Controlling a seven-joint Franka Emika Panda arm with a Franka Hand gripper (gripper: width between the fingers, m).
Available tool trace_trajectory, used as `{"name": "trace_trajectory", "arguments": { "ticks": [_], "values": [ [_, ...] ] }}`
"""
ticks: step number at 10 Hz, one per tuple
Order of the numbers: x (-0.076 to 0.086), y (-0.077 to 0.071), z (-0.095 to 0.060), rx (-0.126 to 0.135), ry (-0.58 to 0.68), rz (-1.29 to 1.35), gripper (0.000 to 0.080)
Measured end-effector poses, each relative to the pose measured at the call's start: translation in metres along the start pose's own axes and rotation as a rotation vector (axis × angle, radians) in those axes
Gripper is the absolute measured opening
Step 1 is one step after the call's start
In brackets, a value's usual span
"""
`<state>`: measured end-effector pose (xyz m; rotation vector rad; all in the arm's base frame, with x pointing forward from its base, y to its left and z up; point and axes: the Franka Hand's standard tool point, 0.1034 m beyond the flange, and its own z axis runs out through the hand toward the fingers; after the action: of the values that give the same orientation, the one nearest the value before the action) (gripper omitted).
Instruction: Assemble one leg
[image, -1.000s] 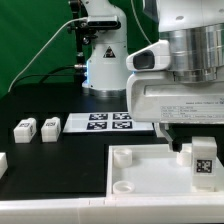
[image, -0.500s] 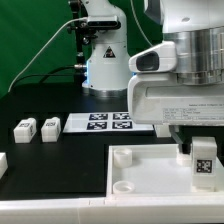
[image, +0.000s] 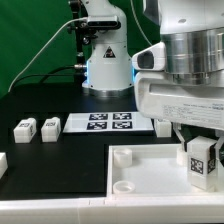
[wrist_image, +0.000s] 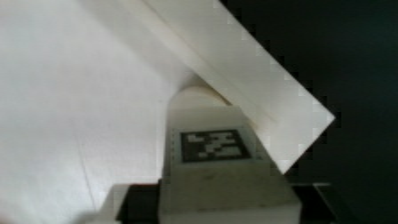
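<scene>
My gripper (image: 200, 150) is shut on a leg (image: 201, 160), a small white block with a black-and-white tag, and holds it over the right side of the large white tray-like piece (image: 150, 172). In the wrist view the leg (wrist_image: 214, 150) fills the space between my dark fingers (wrist_image: 139, 200), with the tray's white surface (wrist_image: 89, 90) and its edge behind. Two more legs (image: 25, 128) (image: 50, 127) lie on the black table at the exterior view's left.
The marker board (image: 108, 123) lies behind the tray. A white part (image: 3, 162) shows at the left edge. The arm's base (image: 105, 60) stands at the back. Round sockets (image: 124, 156) (image: 122, 187) sit at the tray's left corners.
My gripper and the held leg have turned slightly in place. The other parts have not moved.
</scene>
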<state>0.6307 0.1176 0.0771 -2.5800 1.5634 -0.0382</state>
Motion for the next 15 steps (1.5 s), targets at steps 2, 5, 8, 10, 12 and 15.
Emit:
{"name": "trace_trajectory", "arguments": {
  "ticks": [2,5,8,10,12,15],
  "values": [
    [0.0,0.0,0.001,-0.004,-0.026,0.307,0.03],
    [-0.004,0.0,0.003,0.022,-0.096,0.693,0.0296],
    [-0.005,0.0,0.004,0.022,-0.095,0.624,0.0517],
    [-0.007,0.004,0.008,0.033,-0.078,0.244,0.0626],
    [-0.003,0.009,0.011,0.042,-0.065,-0.08,0.0648],
    [-0.002,0.01,0.01,0.04,-0.053,-0.405,0.0649]
  ]
}}
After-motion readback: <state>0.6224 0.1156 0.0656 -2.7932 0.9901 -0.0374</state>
